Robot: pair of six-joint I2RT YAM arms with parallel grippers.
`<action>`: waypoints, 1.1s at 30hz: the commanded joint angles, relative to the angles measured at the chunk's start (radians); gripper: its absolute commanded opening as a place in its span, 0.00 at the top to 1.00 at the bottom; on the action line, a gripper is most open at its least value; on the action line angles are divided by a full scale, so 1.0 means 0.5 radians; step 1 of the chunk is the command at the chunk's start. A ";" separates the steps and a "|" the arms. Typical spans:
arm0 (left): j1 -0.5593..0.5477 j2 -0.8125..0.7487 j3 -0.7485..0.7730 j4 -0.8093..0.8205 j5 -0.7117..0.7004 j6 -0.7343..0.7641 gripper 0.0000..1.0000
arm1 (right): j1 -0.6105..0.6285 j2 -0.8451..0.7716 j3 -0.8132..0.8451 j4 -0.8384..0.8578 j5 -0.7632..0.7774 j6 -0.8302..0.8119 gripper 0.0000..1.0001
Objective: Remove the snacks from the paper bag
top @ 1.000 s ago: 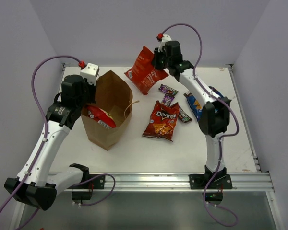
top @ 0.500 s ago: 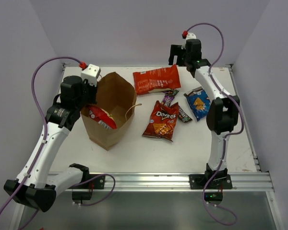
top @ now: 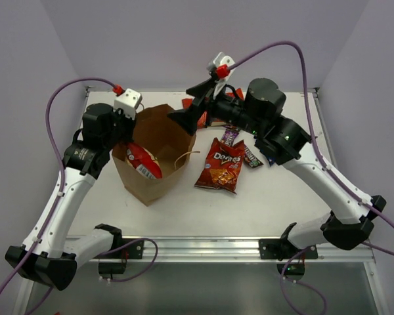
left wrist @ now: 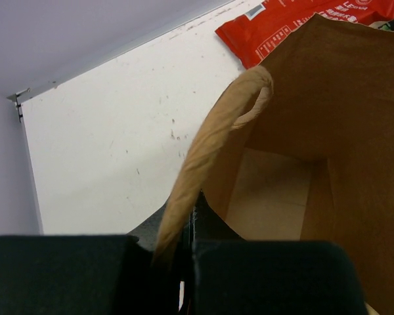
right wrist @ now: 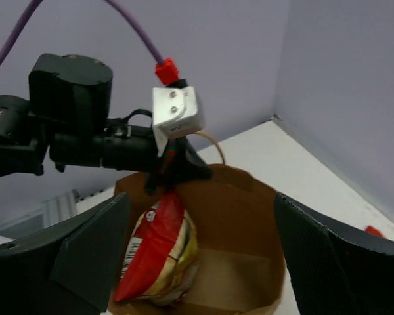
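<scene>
The brown paper bag [top: 156,172] stands open at the table's left. My left gripper [top: 126,123] is shut on its rim by the twisted handle [left wrist: 213,147], which runs down between the jaws. A red-white-yellow snack [top: 143,161] leans inside against the left wall, also seen in the right wrist view [right wrist: 156,252]. My right gripper [top: 184,104] hangs open and empty over the bag's mouth [right wrist: 202,211]. Outside lie a red Doritos bag [top: 220,165], a red chip bag [left wrist: 282,20] and small candy bars [top: 229,136]. The blue bag is hidden behind the right arm.
The white table [top: 203,210] has a metal rail along its near edge and lilac walls on three sides. The right arm [top: 276,131] stretches across the snacks at the back. The bag's other handle [top: 184,156] droops toward the Doritos bag.
The right gripper let go of the red chip bag at the back of the table, opened, and swung left to above the paper bag. The left arm has not moved.
</scene>
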 commanded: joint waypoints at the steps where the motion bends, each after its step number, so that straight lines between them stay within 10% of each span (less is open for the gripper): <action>1: -0.006 -0.038 0.022 0.173 0.030 0.066 1.00 | 0.141 0.191 -0.097 -0.081 0.084 0.312 0.06; 20: -0.006 -0.160 -0.030 0.241 0.143 -0.011 1.00 | 0.559 0.838 -0.161 -0.004 0.361 0.800 0.01; 24: -0.006 -0.176 -0.045 0.238 0.156 -0.026 1.00 | 0.562 0.918 -0.198 0.045 0.446 0.797 0.24; 28: -0.006 -0.200 -0.082 0.241 0.104 -0.023 1.00 | 0.559 0.821 -0.256 0.137 0.447 0.702 0.86; 33: -0.006 -0.185 -0.100 0.223 -0.129 -0.039 1.00 | 0.559 0.456 -0.345 0.156 0.468 0.454 0.97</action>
